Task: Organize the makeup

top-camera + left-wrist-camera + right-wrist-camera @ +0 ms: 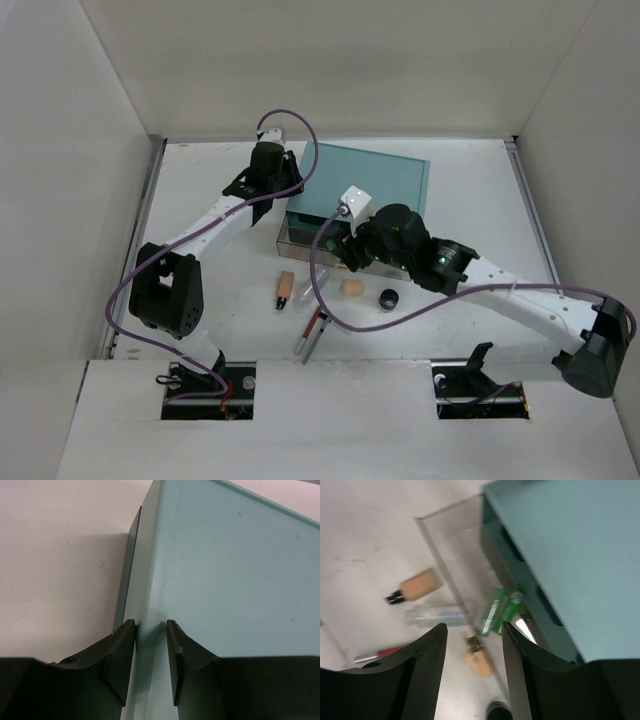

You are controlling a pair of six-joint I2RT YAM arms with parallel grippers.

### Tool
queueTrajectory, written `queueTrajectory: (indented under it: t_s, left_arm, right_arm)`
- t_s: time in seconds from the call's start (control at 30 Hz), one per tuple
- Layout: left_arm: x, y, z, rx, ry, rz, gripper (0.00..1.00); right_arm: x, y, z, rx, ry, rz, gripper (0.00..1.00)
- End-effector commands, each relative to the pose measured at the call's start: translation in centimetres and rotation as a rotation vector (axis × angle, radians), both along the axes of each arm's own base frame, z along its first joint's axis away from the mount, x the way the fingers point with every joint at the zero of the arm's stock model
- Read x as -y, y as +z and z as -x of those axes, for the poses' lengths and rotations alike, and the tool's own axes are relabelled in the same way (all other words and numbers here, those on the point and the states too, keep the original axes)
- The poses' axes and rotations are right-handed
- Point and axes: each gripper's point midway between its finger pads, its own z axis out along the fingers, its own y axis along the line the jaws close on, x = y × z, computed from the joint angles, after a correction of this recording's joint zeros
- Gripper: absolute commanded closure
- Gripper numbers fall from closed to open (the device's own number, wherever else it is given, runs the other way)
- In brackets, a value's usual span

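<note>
On the table in front of the teal box (365, 175) lie a tan tube (285, 290), a clear tube (305, 292), a peach sponge (352, 288), a black round jar (388, 298) and red and grey pencils (312, 332). My right gripper (352, 256) hangs open and empty over the pulled-out clear drawer (296, 238). In the right wrist view it (474, 626) is above green tubes (502, 611) that lie in the drawer (451, 555). My left gripper (276, 178) rests at the box's back left corner, its jaws (151, 624) a little apart astride the box edge (150, 580).
The right wrist view also shows the tan tube (417, 586), clear tube (437, 616), sponge (481, 664), jar (497, 711) and red pencil (380, 654). White walls enclose the table on three sides. Purple cables loop over both arms.
</note>
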Motion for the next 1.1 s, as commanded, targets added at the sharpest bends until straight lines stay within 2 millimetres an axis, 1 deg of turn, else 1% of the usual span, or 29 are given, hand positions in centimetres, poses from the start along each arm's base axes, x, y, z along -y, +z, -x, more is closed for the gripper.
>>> queueTrajectory:
  t_s: [0.0,0.07,0.1,0.13,0.17,0.2,0.23,0.27,0.33,0.5,0.7,0.8,0.83,0.9,0.93,1.03,1.07]
  left_arm:
    - [-0.7,-3.4,1.9,-0.103,-0.006,-0.070,0.72]
    - [-0.7,-3.3,2.0,-0.100,-0.005,-0.069,0.72]
    - [-0.7,-3.3,2.0,-0.100,-0.005,-0.069,0.72]
    - [-0.6,-3.3,2.0,-0.100,-0.006,-0.069,0.72]
    - [-0.6,-3.3,2.0,-0.102,-0.007,-0.069,0.72]
    - [-0.5,-3.4,2.1,-0.105,-0.009,-0.070,0.72]
    - [-0.6,-3.5,2.2,-0.106,-0.007,-0.071,0.72]
    - [-0.5,-3.7,2.4,-0.108,-0.009,-0.073,0.72]
    - [-0.5,-3.9,2.6,-0.111,-0.006,-0.078,0.72]
    - [-0.6,-4.1,2.8,-0.115,-0.001,-0.088,0.72]
    - [-0.6,-3.9,2.8,-0.111,0.000,-0.089,0.72]
    - [-0.8,-4.1,2.8,-0.111,0.009,-0.096,0.72]
    - [-0.8,-4.1,2.8,-0.112,0.010,-0.097,0.72]
    - [-0.9,-4.3,2.9,-0.118,0.010,-0.100,0.72]
    - [-1.0,-4.3,2.9,-0.118,0.012,-0.100,0.72]
    - [-1.0,-4.4,2.9,-0.119,0.012,-0.100,0.72]
    - [-0.9,-4.4,2.9,-0.119,0.012,-0.100,0.72]
  right_arm:
    - [-1.7,1.4,4.9,0.008,0.138,-0.053,0.46]
    - [-2.7,-1.6,8.6,-0.067,0.231,-0.010,0.46]
    - [-3.0,-3.6,10.2,-0.112,0.265,0.025,0.46]
    - [-3.1,-5.5,11.2,-0.151,0.273,0.060,0.46]
    - [-3.0,-7.4,11.8,-0.192,0.265,0.093,0.46]
    - [-2.8,-9.2,12.0,-0.228,0.240,0.125,0.46]
    - [-2.7,-10.2,12.0,-0.246,0.216,0.141,0.46]
    - [-2.5,-11.6,11.7,-0.266,0.179,0.170,0.46]
    - [-2.3,-13.0,11.2,-0.272,0.142,0.201,0.45]
    - [-2.8,-15.5,11.1,-0.287,0.138,0.222,0.40]
    - [-3.1,-18.4,11.2,-0.323,0.143,0.266,0.40]
    - [-2.5,-20.1,10.4,-0.332,0.082,0.298,0.41]
    - [-2.2,-20.4,9.8,-0.326,0.046,0.303,0.41]
    - [-1.7,-20.9,9.2,-0.315,0.013,0.308,0.44]
    - [-1.7,-21.0,9.1,-0.315,0.007,0.310,0.47]
    - [-1.4,-21.3,9.3,-0.322,-0.004,0.306,0.72]
    - [-1.4,-21.1,9.4,-0.324,-0.006,0.301,0.79]
